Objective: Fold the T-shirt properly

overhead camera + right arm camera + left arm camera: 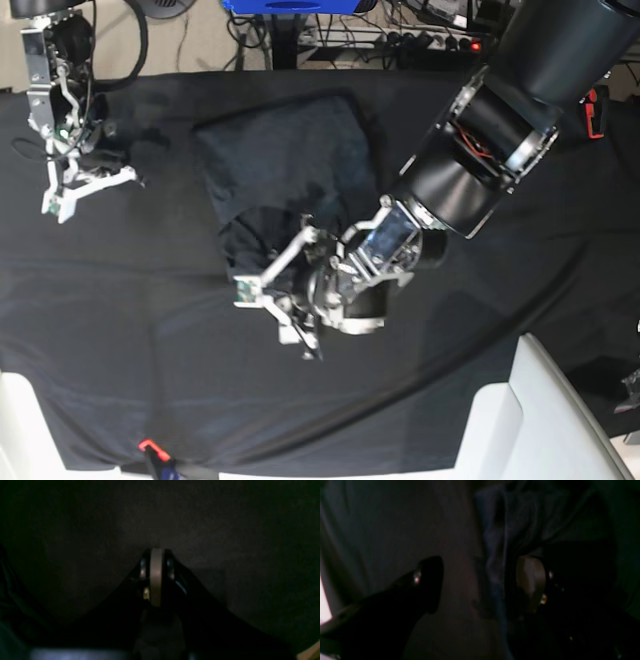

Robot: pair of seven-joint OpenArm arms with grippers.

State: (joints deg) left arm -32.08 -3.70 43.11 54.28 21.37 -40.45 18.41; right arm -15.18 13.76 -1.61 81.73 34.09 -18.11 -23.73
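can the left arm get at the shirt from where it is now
Probably yes: the left end effector hangs open right at the shirt's near edge, with only black tablecloth around and nothing in between.

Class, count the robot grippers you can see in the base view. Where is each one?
2. The left gripper, jaws apart, is at the T-shirt's near edge, mid-table. The right gripper, shut, is over the black tablecloth on the image's left, clear of the shirt.

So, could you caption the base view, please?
Left pincer open at the T-shirt's near edge; right pincer shut, aside.
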